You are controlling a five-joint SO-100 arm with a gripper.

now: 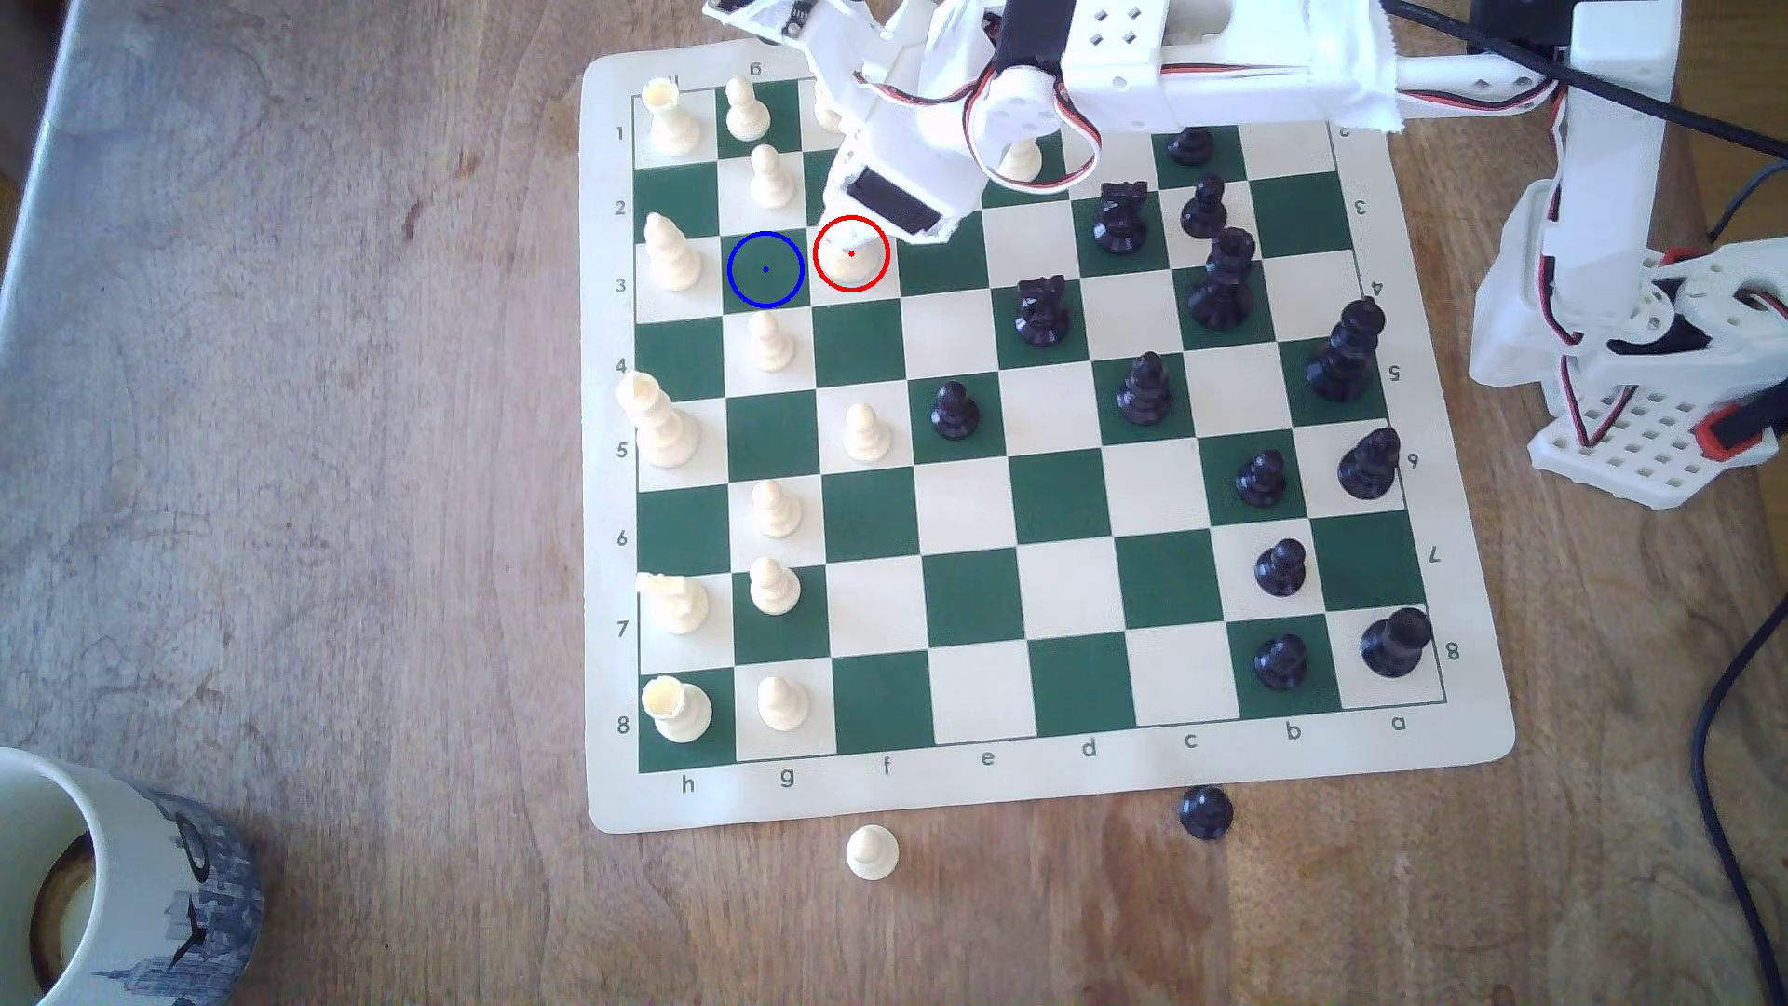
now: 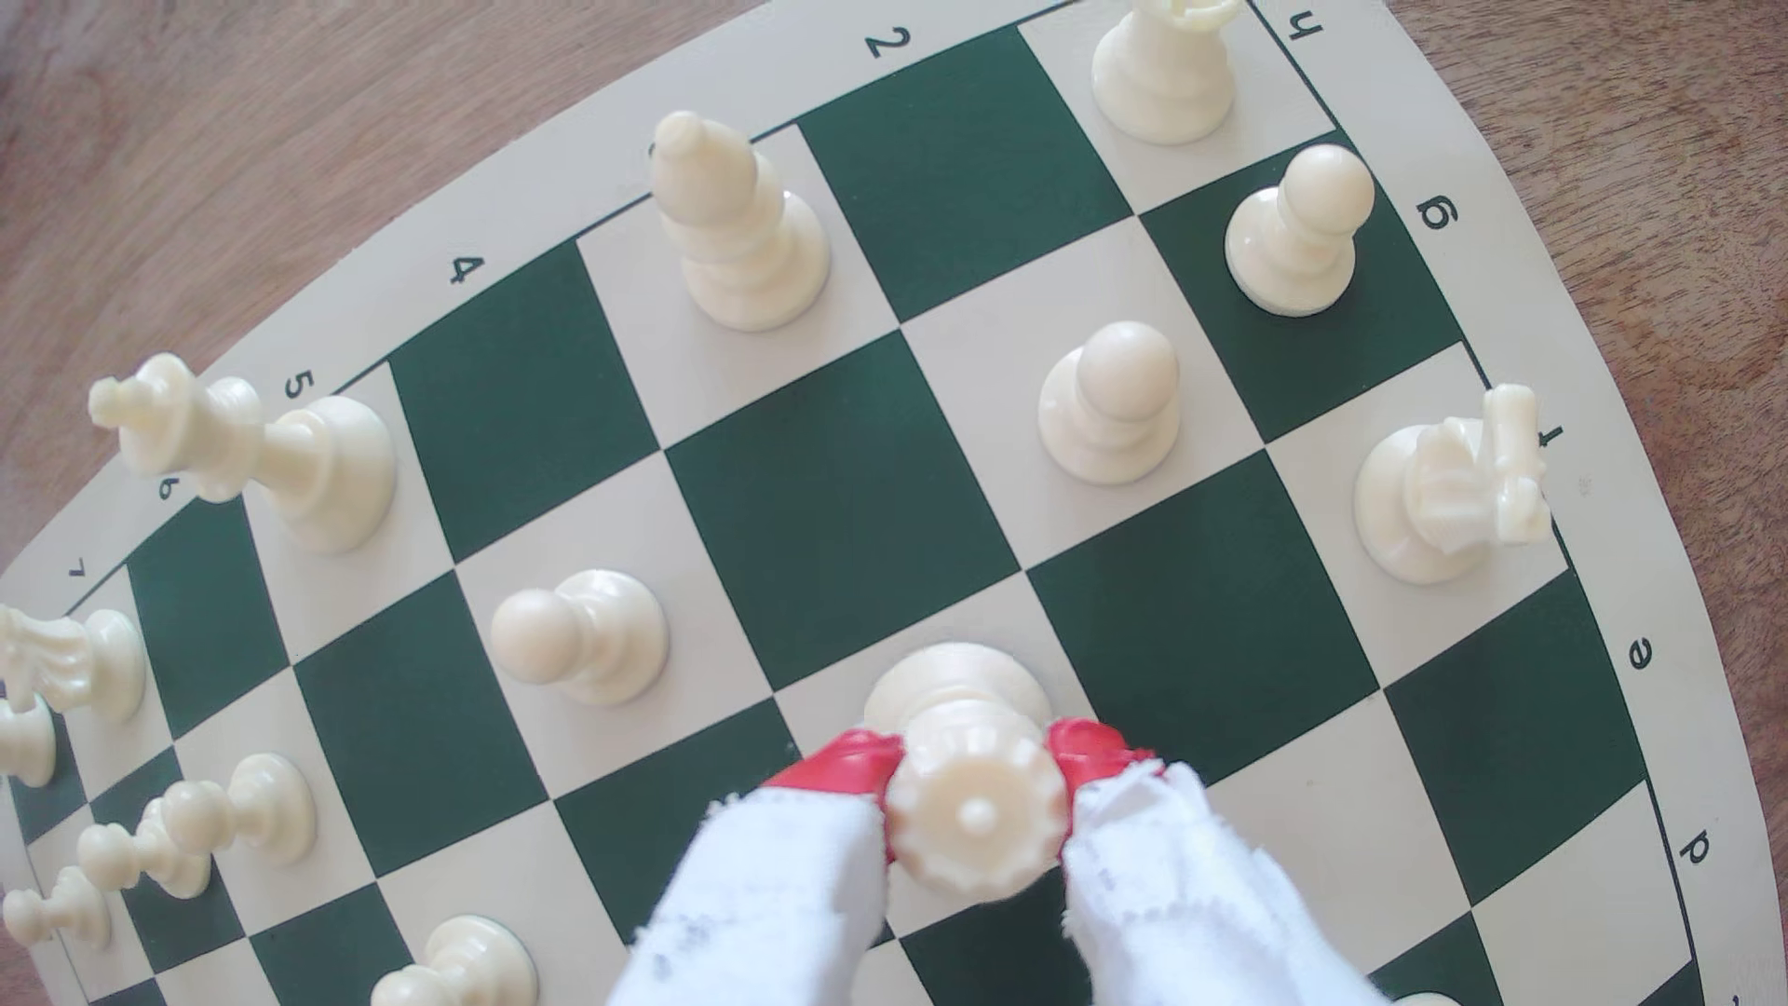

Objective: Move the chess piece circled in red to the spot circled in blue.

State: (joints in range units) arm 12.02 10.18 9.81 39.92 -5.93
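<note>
The claw (image 2: pixel 977 788) is pinching the crowned white piece (image 2: pixel 975 822) between its 2 red tips, base seemingly sitting on its cream square. The lift and shift onto the neighbouring blue-ringed green square (image 1: pixel 765 270) are remaining.

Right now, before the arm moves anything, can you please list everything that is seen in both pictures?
chess board: one, green and cream, on wooden table
chess piece circled in red: one, cream, on a cream square
spot circled in blue: one, dark green, empty, next square toward the exterior view's left
other cream pieces: at least twelve, board's left side
black pieces: at least thirteen, board's right side
loose pawns: two, cream and black, off the board
mug: one, white, lower left corner
gripper: one, white, red fingertips, shut on the circled piece
</note>
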